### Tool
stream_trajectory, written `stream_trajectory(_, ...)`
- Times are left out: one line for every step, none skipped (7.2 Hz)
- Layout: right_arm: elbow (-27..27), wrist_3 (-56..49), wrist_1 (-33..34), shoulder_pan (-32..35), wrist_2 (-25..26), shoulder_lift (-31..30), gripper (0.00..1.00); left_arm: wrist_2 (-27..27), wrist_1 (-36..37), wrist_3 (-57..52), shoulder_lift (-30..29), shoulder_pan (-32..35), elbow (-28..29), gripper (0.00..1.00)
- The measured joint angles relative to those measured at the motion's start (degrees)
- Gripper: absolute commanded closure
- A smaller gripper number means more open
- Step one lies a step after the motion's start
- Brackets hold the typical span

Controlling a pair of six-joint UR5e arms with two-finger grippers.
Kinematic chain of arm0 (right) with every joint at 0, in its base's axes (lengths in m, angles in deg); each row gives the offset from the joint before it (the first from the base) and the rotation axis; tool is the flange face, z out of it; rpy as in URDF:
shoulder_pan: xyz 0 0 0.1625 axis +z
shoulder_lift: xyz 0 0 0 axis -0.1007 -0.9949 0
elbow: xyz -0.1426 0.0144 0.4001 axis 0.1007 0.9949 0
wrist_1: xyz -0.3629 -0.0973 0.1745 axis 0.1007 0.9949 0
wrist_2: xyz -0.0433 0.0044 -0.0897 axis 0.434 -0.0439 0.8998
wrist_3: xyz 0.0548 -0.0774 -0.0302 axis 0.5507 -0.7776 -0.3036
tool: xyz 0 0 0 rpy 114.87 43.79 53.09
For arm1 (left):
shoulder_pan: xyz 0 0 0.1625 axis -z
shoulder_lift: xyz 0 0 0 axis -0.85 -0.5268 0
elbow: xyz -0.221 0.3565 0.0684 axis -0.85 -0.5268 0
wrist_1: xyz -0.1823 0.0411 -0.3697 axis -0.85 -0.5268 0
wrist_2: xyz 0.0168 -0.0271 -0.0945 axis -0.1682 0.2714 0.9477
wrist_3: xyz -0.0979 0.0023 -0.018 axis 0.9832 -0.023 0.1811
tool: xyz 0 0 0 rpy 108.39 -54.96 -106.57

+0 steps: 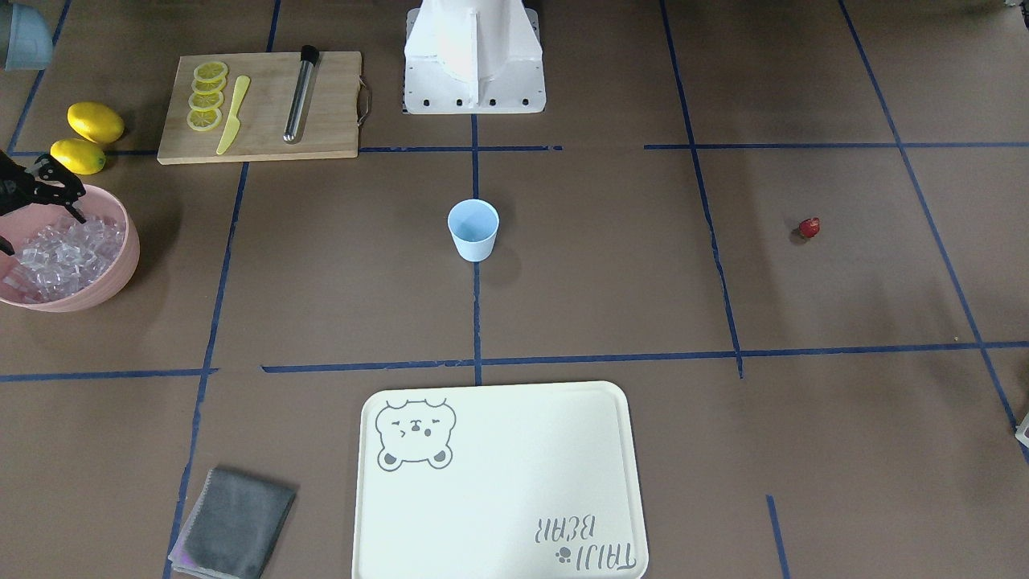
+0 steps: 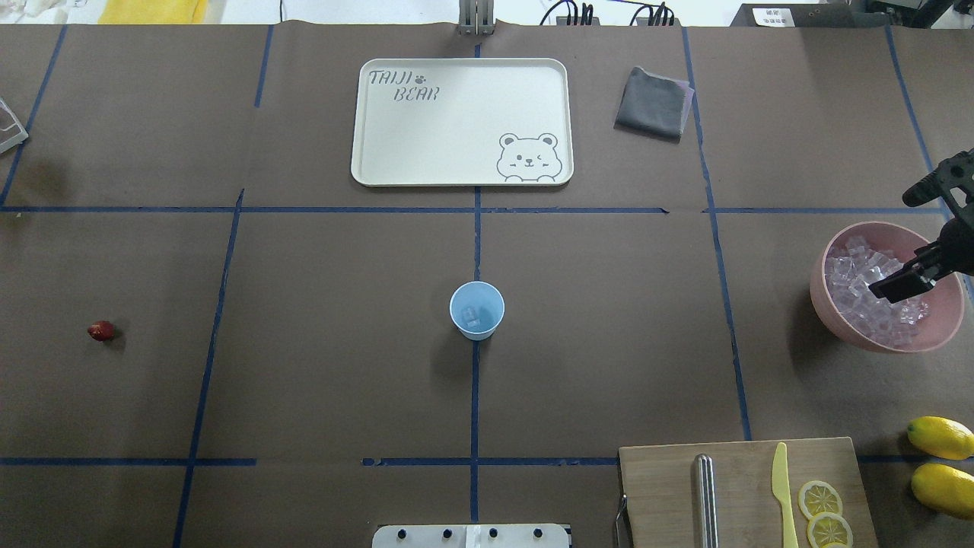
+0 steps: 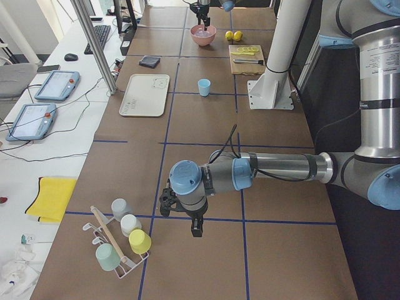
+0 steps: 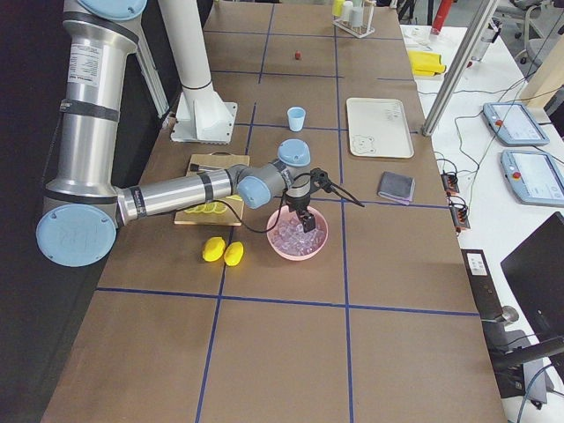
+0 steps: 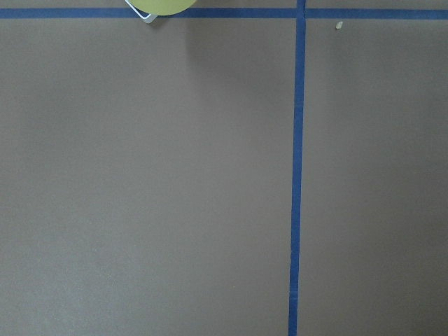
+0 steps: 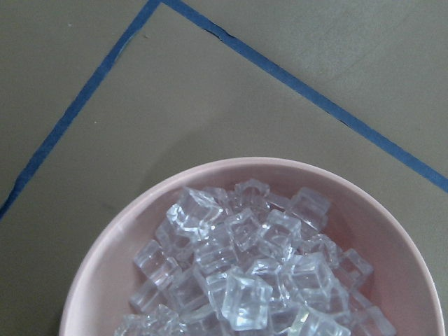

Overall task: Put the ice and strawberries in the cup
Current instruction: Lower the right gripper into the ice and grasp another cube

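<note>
The left gripper (image 3: 182,220) hangs over bare table far out to the left of the cup (image 2: 477,308), beyond the strawberry (image 2: 101,330); whether its pincer is spread or closed I cannot tell. The strawberry lies alone on the table, well apart from the cup on its left. The cup stands upright at the table's middle, with what may be one clear cube inside. Well to the cup's right sits the pink bowl (image 2: 942,336), heaped with ice (image 2: 864,293). The right gripper (image 2: 890,246) hovers over that bowl, pincer spread wide, gripping nothing.
</note>
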Motion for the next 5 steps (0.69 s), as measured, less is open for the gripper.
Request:
stream_trajectory(1.0, -1.8, -0.1, 0.7, 0.0, 0.0, 0.07, 0.0, 0.0, 0.0, 0.0, 0.0, 0.0, 0.00)
stream_trajectory(1.9, -3.6, -0.2, 1.7, -0.1, 0.0, 0.08, 0.0, 0.0, 0.0, 0.0, 0.0, 0.0, 0.00)
stream_trajectory(2.7, -4.4, -0.2, 2.2, -0.3, 0.1, 0.10, 0.0, 0.0, 0.0, 0.0, 0.0, -0.1, 0.00)
stream_trajectory(3.3, -4.9, -0.2, 2.4, -0.3, 0.2, 0.14, 0.0, 0.0, 0.0, 0.0, 0.0, -0.1, 0.00)
stream_trajectory(3.6, -5.2, -0.2, 2.4, -0.3, 0.3, 0.17, 0.0, 0.0, 0.0, 0.0, 0.0, -0.1, 0.00)
